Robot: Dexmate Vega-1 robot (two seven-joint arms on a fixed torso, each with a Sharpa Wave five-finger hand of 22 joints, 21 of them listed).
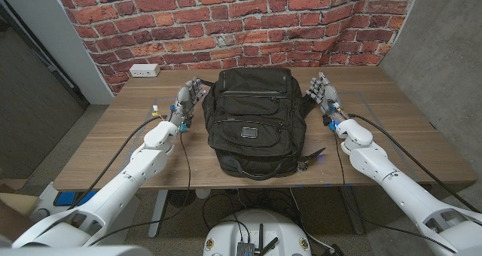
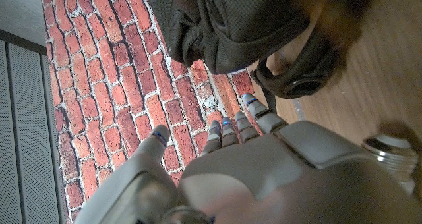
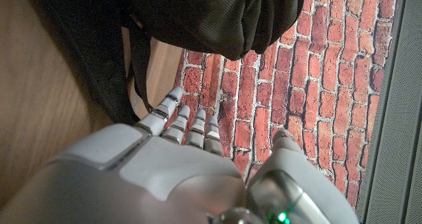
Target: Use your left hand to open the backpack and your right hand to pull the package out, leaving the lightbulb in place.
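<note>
The black backpack [image 1: 252, 120] (zipped, lying flat) sits at the table's [image 1: 113, 147] centre. The left hand [image 1: 186, 99] at 9 o'clock and the right hand [image 1: 325, 96] at 3 o'clock both have fingers released, grasping nothing.

red brick wall [image 1: 226, 22] behind wooden table [image 1: 113, 147] — grey concrete wall [image 1: 444, 53] beside.

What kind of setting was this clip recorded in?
Likely an indoor lab or office corner: a wooden table against a red brick wall, a white power strip at the back, a black backpack lying mid-table.
</note>
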